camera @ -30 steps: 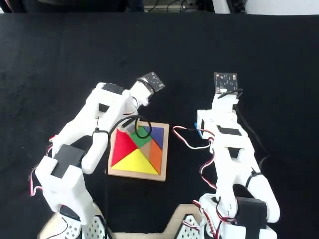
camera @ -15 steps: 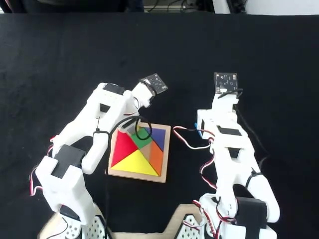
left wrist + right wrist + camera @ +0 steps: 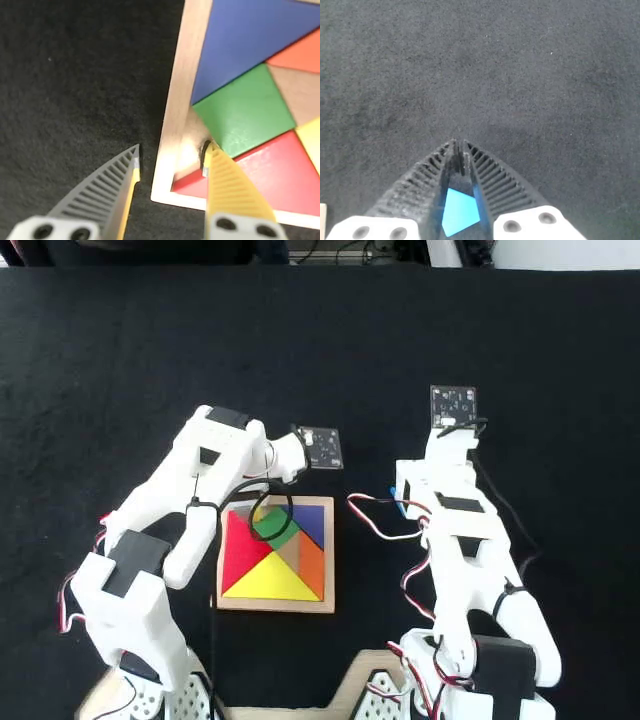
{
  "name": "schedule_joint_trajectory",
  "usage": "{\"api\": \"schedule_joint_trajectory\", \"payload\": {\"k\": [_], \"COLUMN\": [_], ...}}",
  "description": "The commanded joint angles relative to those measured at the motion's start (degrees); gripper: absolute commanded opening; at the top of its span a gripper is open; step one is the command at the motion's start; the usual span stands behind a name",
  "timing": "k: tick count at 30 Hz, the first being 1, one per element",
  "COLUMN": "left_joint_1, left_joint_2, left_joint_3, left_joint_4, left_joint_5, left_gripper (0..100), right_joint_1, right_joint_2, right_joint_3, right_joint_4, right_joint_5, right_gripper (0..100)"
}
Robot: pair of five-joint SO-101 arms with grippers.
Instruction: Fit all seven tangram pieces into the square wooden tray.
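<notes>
The square wooden tray (image 3: 329, 555) lies between the two arms and holds red (image 3: 243, 545), yellow (image 3: 272, 580), green (image 3: 278, 527), blue (image 3: 310, 522), orange (image 3: 312, 565) and tan pieces. My left gripper (image 3: 170, 162) is open and straddles the tray's rim (image 3: 176, 110) at a far corner. One fingertip (image 3: 207, 156) is inside, against the green piece (image 3: 245, 112) and the red piece (image 3: 260, 182); the other is outside over the cloth. My right gripper (image 3: 456, 147) is shut over bare cloth, right of the tray. A light blue patch (image 3: 460, 207) shows between its finger bases; I cannot tell what it is.
Black cloth (image 3: 480, 330) covers the whole table. The left arm (image 3: 205, 475) leans over the tray's left side. The right arm (image 3: 455, 510) stretches straight away from its base. Cables hang beside both arms.
The tray has turned from a tilted stance to square with the table and slid slightly nearer. The left wrist has swung right and lower over the tray's far edge. The right arm has kept still.
</notes>
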Motion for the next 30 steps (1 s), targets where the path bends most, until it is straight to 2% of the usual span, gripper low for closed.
{"api": "schedule_joint_trajectory", "payload": {"k": [1,6,11,12,15,26,30], "left_joint_1": [-1.2,-2.2,-2.9,-3.0,-3.4,-8.9,-8.7], "left_joint_2": [0.4,5.4,10.4,11.2,13.7,16.6,16.6], "left_joint_3": [-1.5,-5.4,-13.0,-14.7,-18.4,-27.5,-28.3], "left_joint_4": [0.5,0.9,6.2,7.6,9.5,9.6,9.6], "left_joint_5": [-1.2,-1.3,-1.1,-1.1,-1.1,-1.3,-1.3], "left_gripper": [21,20,3,3,6,3,3], "right_joint_1": [-1.1,-1.1,-1.1,-1.1,-1.1,-1.1,-1.1], "right_joint_2": [0.0,0.1,0.2,0.2,0.3,0.3,0.3], "right_joint_3": [-3.1,-3.1,-3.1,-3.1,-3.1,-3.1,-3.2], "right_joint_4": [-1.1,-1.1,-1.1,-1.1,-1.2,-1.3,-1.3], "right_joint_5": [0.6,0.6,0.6,0.6,0.6,0.6,0.6], "right_gripper": [1.9,1.9,1.9,1.9,1.9,2.0,2.1]}}
